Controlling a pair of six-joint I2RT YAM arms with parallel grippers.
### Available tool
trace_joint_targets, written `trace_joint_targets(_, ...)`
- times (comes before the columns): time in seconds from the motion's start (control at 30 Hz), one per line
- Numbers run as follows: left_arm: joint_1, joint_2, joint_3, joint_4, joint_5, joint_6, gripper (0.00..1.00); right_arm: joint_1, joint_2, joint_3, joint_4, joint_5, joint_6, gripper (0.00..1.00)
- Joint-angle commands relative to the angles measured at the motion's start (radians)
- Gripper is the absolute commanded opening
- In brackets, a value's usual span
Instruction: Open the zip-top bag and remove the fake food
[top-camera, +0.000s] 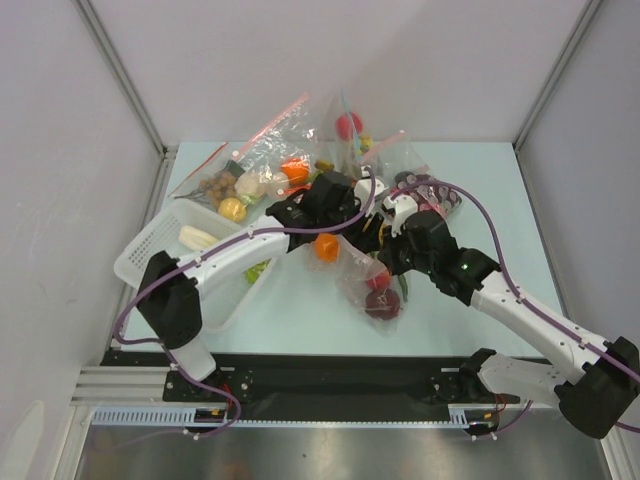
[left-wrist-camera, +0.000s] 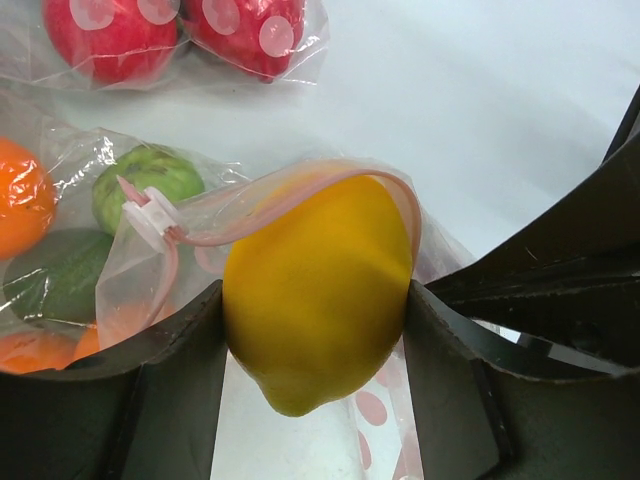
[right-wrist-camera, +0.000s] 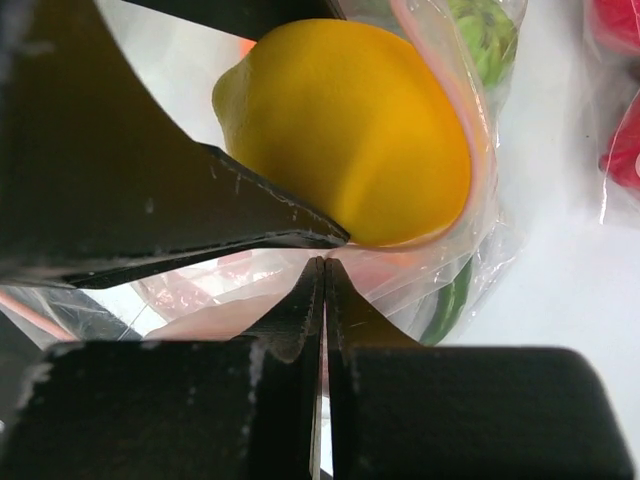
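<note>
Left claw (left-wrist-camera: 312, 345) is clamped on the lemon (left-wrist-camera: 320, 260), with its fingers (left-wrist-camera: 170, 370) across the short axis. The nub end points back at the wrist and the round end points away, into the bag (left-wrist-camera: 150, 265). The lemon's long axis lines up with the claw's approach axis, so a straight retract should draw it out lengthwise.

The zip strip (left-wrist-camera: 300, 190) loops over the far end only. The mouth is open, the lemon is mostly out, and the rim hugs it.

Right claw (right-wrist-camera: 323, 285) sits just under the lemon from the opposite side, jaws closed. It looks pinched on bag film below the mouth, but the film between the tips is hard to make out, so that is a judgement.

From the top view, both claws meet mid-counter (top-camera: 300, 320). The bag trails toward the front edge of the counter with the apple (top-camera: 383, 302) at its bottom. The left arm is nearer the basket (top-camera: 140, 255).

In the bag beside the lemon are an orange (left-wrist-camera: 20, 195) and a green piece (left-wrist-camera: 145, 180).

Risk: the strip could catch on the lemon's widest part and drag the bag along. The right claw's pinch is what resists that, so the pull should go directly away from it.
</note>
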Motion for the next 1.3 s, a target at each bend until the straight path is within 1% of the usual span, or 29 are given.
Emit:
trace_joint_targets(0.0,0.013,-0.075,0.035,0.008,0.034,0.021,0.29,0.011,0.008,0.006,0.028,0.021,0.006,0.00)
trace_joint_targets(0.2,0.014,-0.170,-0.036,-0.032,0.059,0.013,0.29,0.005,0.023,0.010,0.004,0.107,-0.015,0.00)
trace_joint_targets(0.27,0.014,-0.214,-0.064,-0.030,0.065,0.005,0.29,-0.007,0.022,0.010,0.004,0.108,-0.019,0.00)
trace_joint_targets(0.43,0.020,-0.273,-0.123,-0.030,0.112,0.005,0.29,-0.052,0.028,0.003,0.022,0.072,-0.025,0.00)
trace_joint_targets(0.47,0.023,-0.279,-0.129,-0.026,0.131,-0.021,0.29,-0.053,0.031,0.003,0.028,0.069,-0.026,0.00)
trace_joint_targets(0.6,0.040,-0.302,-0.161,0.036,0.140,-0.047,0.29,-0.052,0.031,0.000,0.050,0.020,-0.019,0.00)
trace_joint_targets(0.77,0.045,-0.265,-0.140,0.120,0.153,-0.078,0.28,-0.023,0.028,-0.002,0.056,0.011,-0.008,0.00)
trace_joint_targets(0.97,0.077,-0.192,-0.084,0.203,0.091,-0.114,0.27,0.008,-0.018,-0.014,0.050,0.008,0.009,0.00)
trace_joint_targets(1.27,0.097,-0.058,0.038,0.301,0.085,-0.165,0.27,0.031,-0.069,-0.010,0.044,0.000,0.020,0.00)
